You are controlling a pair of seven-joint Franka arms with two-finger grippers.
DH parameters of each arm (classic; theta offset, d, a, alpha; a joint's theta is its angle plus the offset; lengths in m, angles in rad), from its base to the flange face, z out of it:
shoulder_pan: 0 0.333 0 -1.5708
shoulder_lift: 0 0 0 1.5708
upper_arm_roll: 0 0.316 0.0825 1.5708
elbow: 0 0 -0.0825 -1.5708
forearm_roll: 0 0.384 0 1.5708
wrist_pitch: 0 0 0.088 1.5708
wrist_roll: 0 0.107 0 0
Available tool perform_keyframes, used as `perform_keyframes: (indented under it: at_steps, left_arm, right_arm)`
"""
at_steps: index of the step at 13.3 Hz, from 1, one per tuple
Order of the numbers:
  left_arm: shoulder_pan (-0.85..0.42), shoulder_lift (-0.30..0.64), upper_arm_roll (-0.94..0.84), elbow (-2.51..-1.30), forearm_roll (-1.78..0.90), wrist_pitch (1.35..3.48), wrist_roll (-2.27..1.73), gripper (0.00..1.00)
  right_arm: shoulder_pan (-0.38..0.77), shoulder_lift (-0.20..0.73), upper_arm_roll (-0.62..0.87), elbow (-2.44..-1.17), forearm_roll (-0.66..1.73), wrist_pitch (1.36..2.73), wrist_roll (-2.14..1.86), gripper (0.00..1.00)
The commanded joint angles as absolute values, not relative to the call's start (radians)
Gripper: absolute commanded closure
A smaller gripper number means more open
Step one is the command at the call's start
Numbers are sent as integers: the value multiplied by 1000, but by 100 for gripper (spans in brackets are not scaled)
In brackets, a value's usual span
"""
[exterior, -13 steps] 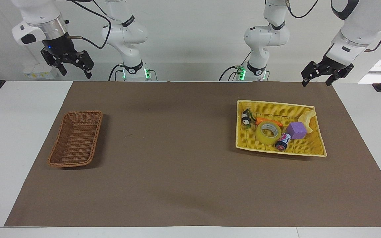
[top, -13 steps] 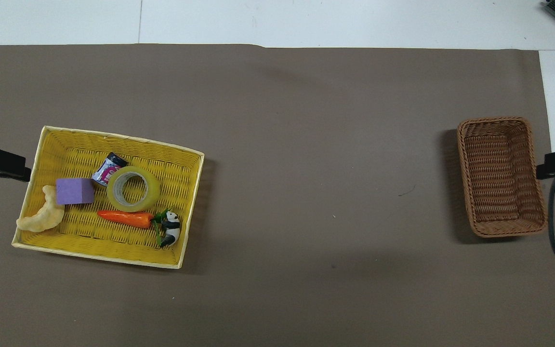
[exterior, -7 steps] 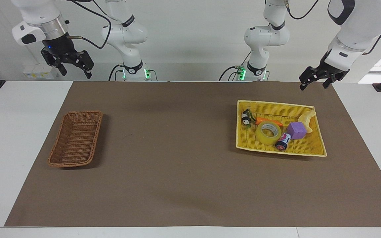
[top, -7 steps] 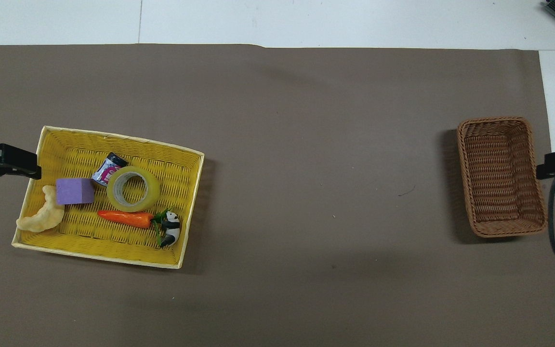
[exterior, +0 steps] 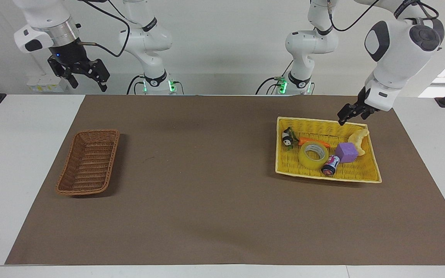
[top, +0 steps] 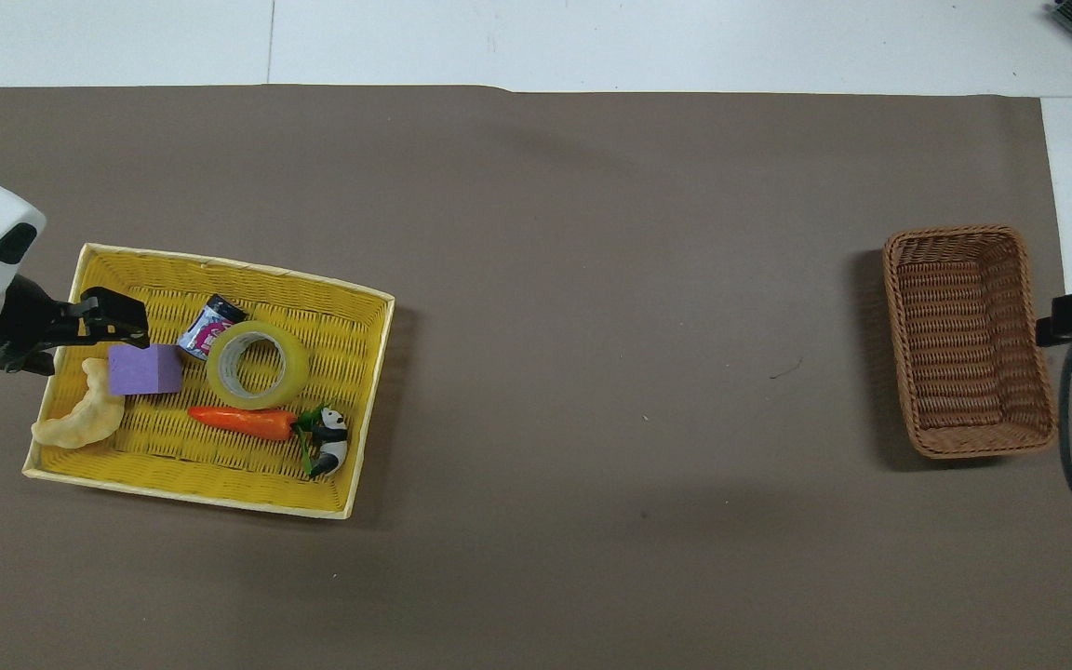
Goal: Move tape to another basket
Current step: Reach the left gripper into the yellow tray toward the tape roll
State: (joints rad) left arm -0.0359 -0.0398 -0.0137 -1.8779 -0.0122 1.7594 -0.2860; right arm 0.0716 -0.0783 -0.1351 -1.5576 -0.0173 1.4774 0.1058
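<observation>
A glossy translucent tape [exterior: 314,154] ring is lying flat in the woven yellow tray [exterior: 361,172], the left hand [exterior: 352,112] hovering over its rim, finger state unclear; the right hand [exterior: 85,80], fingers spread, is waiting above the desk [exterior: 21,154] beside the ribbed brown wicker basket [exterior: 68,170].

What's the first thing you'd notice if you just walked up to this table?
Probably the bright yellow tray at the left arm's end of the table, holding the tape, a purple block, a toy carrot and a panda. The left gripper hangs over its rim. The brown basket sits at the right arm's end.
</observation>
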Motion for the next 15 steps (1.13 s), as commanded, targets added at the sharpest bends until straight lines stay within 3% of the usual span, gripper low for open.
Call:
perform_keyframes:
  at_steps: [1,6,15]
  left_arm:
    - [-49,-71,-6,-2005,-2,1873,-331,0]
    - [-48,30,-6,-2089,-2,2000,-396,0]
    - [-63,87,-8,-2178,-8,2163,-454,0]
  right_arm:
    - [61,-97,-130,-1582,0,1497,81,0]
    - [63,-97,-130,-1582,0,1497,81,0]
    - [61,-97,-130,-1582,0,1497,81,0]
